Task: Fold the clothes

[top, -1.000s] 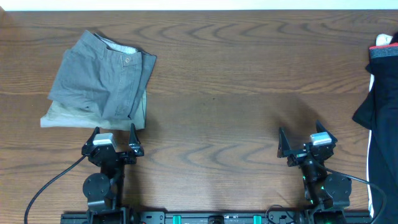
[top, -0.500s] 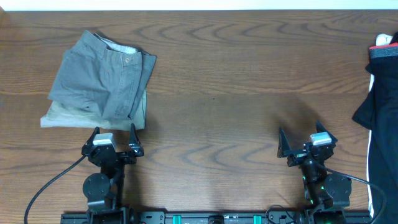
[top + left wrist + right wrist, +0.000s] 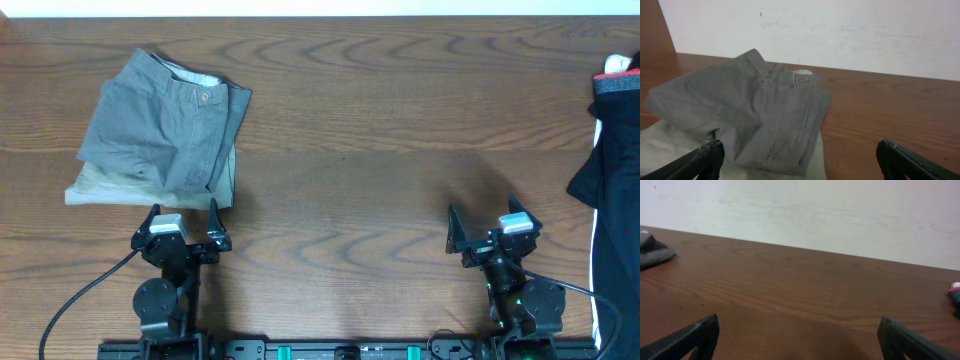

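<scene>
— Are you reading any lettering on the grey garment (image 3: 165,135) or the dark trousers (image 3: 615,160)?
— Nothing legible is showing. No label, brand or number is coming through; the wall (image 3: 840,30) is carrying only faint smudges.

No change logged over the last second from overhead. The left gripper (image 3: 183,210) at 7 o'clock and the right gripper (image 3: 481,208) at 5 o'clock sit exactly where they were, jaws spread as wide as before. I see no shift in the folded grey garment (image 3: 165,130) at 10 o'clock or the dark trousers (image 3: 618,150) at 3 o'clock.
</scene>
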`<control>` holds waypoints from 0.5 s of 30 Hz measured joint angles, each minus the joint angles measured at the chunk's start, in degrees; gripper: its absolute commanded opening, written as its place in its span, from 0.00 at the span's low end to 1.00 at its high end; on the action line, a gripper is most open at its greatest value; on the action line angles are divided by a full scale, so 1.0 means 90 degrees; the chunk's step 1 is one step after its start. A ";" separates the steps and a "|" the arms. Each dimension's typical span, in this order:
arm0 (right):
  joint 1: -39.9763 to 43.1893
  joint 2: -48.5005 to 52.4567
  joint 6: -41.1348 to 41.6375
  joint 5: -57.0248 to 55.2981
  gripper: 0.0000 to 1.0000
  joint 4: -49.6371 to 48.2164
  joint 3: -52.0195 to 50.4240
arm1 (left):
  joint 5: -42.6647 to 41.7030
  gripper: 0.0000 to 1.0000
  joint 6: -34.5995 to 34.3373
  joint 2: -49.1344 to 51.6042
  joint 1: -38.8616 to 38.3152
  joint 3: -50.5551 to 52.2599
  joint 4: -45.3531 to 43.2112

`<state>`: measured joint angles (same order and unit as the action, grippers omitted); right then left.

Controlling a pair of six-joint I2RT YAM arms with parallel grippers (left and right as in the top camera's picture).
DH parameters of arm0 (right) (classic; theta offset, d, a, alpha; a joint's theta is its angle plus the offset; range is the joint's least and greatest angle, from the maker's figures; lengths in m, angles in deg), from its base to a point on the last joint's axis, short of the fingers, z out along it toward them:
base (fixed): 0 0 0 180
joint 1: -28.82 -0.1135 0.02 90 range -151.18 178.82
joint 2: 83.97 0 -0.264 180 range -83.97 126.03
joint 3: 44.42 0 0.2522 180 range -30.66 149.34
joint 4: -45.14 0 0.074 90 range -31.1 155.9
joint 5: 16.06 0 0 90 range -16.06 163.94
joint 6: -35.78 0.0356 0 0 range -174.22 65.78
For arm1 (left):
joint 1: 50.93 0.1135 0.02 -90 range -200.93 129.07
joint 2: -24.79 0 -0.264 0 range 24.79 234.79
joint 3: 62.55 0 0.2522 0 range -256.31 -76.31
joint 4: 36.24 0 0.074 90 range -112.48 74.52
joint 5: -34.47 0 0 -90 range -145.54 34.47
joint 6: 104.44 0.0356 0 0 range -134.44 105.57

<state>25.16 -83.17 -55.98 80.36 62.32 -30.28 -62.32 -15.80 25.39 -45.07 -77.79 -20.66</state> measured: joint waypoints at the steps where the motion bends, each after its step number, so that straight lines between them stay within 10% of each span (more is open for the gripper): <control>1: 0.0000 0.0000 0.0000 0.0000 0.99 0.0000 0.0000 | 0.0002 0.98 0.0002 0.0000 0.0000 0.0000 0.0000; 15: 0.0000 0.0000 0.0000 0.0197 0.99 -0.0155 0.0000 | -0.0175 0.98 -0.0017 0.0036 0.0000 0.0034 -0.0083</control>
<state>25.16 -83.17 -55.98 82.13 60.92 -30.28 -63.90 -15.95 25.72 -45.07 -77.48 -21.40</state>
